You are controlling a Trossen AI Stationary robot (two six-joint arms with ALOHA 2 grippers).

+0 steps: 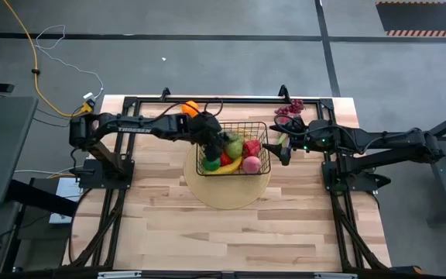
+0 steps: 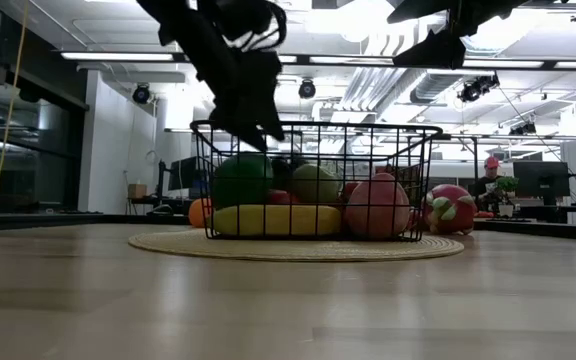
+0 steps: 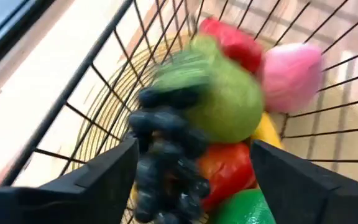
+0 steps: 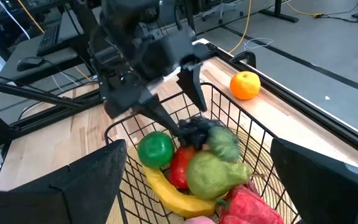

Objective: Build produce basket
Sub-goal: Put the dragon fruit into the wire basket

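Apparently the left gripper point(image 4: 188, 109) hangs over the basket point(image 1: 263, 128) with fingers spread, a dark grape bunch point(image 3: 166, 155) dropping free among the pear point(image 4: 213, 174), banana point(image 2: 276, 220) and other fruit. Beside the basket, the right gripper point(image 1: 283, 147) waits released; an orange point(image 4: 245, 85) lies outside.

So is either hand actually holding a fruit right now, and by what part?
Nothing is held. The left hand is open over the basket, with the dark grapes loose between its fingers. The right hand waits open beside the basket.
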